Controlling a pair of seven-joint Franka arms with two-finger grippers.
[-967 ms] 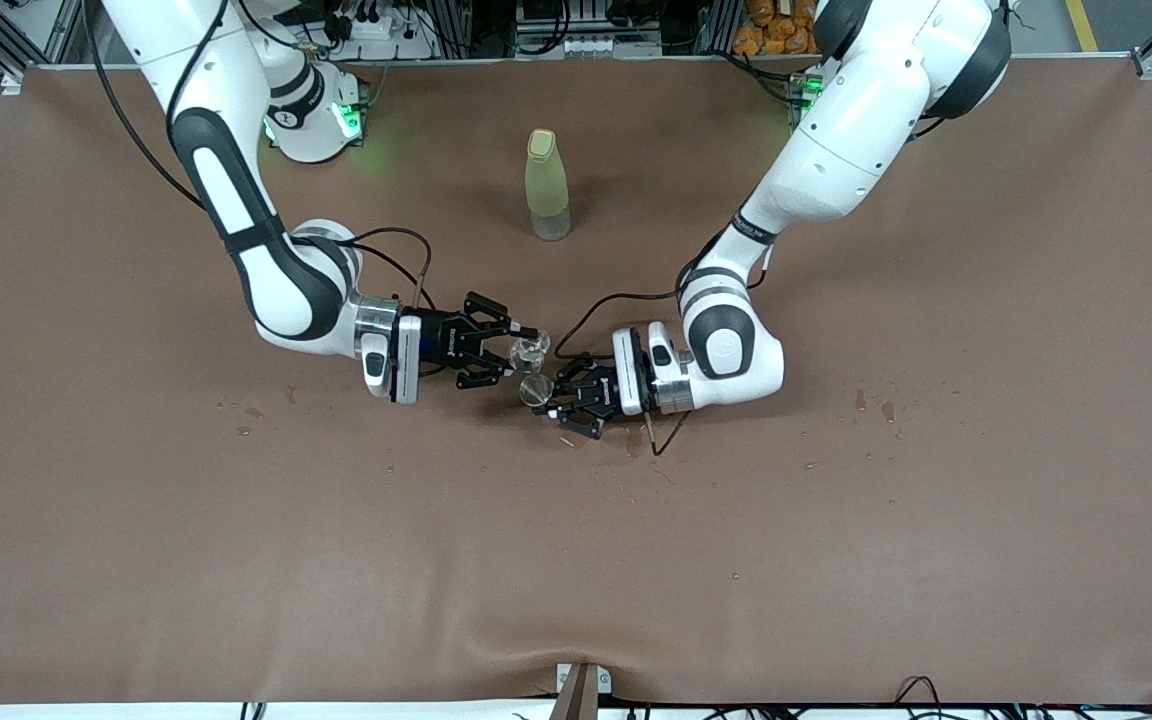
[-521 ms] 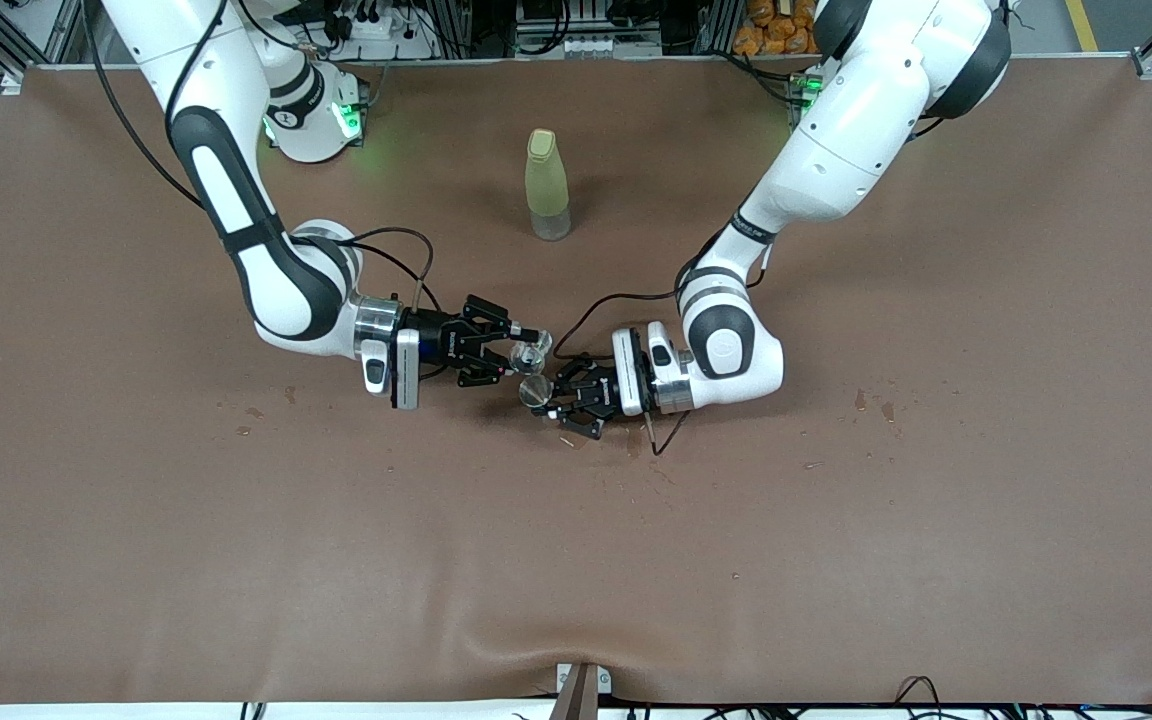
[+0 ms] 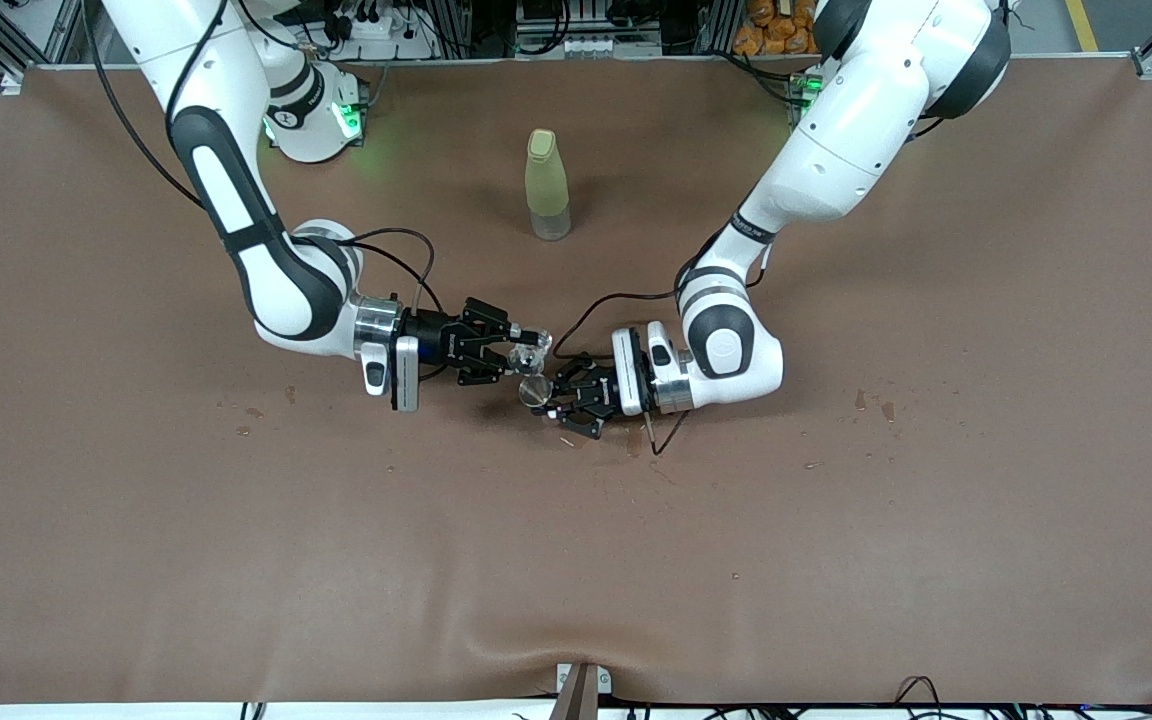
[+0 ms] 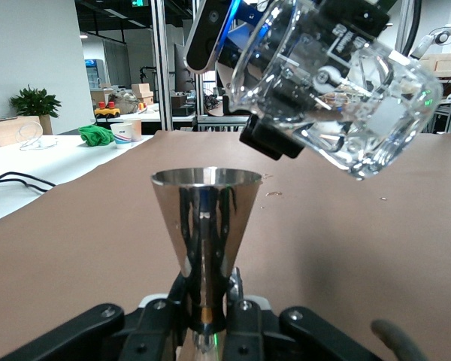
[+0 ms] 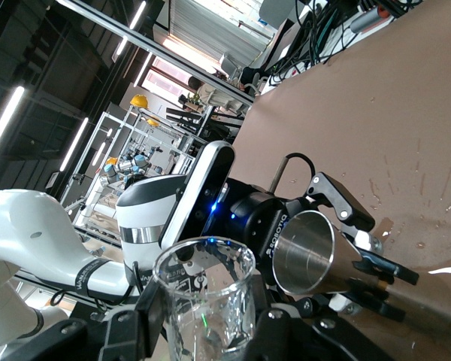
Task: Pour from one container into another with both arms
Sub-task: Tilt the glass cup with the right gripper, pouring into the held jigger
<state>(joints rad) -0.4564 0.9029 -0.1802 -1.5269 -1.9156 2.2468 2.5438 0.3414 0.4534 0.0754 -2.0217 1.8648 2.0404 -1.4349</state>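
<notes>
Clear cup tips further over the steel cup

Right gripper (image 3: 524,352), clamped on the clear cup (image 3: 533,349), has rolled it more toward the steel cup (image 3: 536,388), held upright in the left gripper (image 3: 548,398), nearer the camera than the bottle (image 3: 546,184).

From the front camera the clear cup (image 3: 533,350) in my right claw (image 3: 521,352) is too small to show whether it holds liquid. The steel cup (image 3: 536,389) shows only its rim there; my left claw (image 3: 544,398) hides its stem. In my left wrist view the picture's edge cuts off the stem's base (image 4: 204,331). In my right wrist view the clear cup's base (image 5: 207,338) is cut off.
</notes>
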